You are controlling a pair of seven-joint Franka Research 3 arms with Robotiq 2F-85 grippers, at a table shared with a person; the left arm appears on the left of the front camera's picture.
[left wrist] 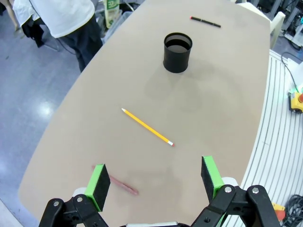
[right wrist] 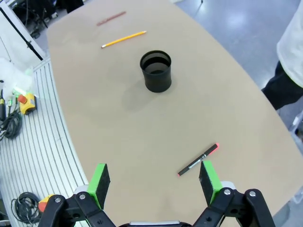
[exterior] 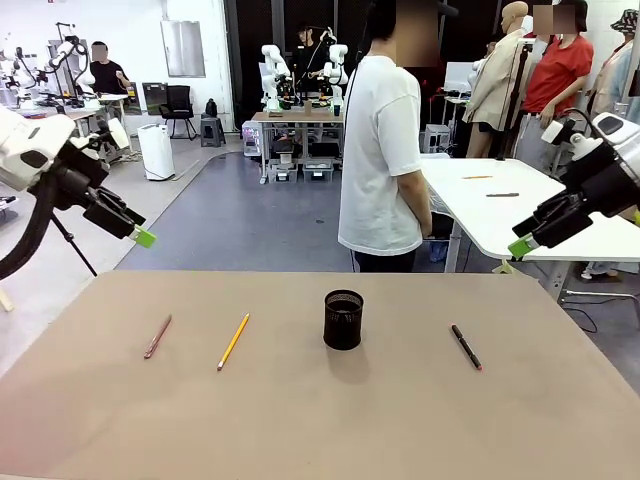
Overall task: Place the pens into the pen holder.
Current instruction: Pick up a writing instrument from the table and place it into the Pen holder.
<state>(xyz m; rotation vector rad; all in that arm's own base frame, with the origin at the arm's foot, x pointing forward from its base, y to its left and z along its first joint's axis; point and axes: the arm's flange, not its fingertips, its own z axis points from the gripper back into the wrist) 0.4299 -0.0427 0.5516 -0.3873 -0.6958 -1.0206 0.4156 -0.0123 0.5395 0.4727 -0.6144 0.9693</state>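
Observation:
The black mesh pen holder (exterior: 343, 319) stands upright at the middle of the brown table (exterior: 300, 420). Three pens lie flat on the table: a pinkish-red one (exterior: 157, 336) at the left, a yellow-orange one (exterior: 233, 341) beside it, and a black one with a red tip (exterior: 466, 347) at the right. My left gripper (exterior: 140, 235) hangs open above the table's left edge. From its wrist I see the pinkish-red pen (left wrist: 122, 184), the yellow pen (left wrist: 147, 126) and the holder (left wrist: 177, 52). My right gripper (exterior: 520, 245) is open, high at the right, above the black pen (right wrist: 198, 160).
A person in a white shirt (exterior: 383, 150) stands at the table's far side, hands down. A white table (exterior: 500, 205) with two pens stands behind at the right. Broad bare tabletop lies in front of the holder.

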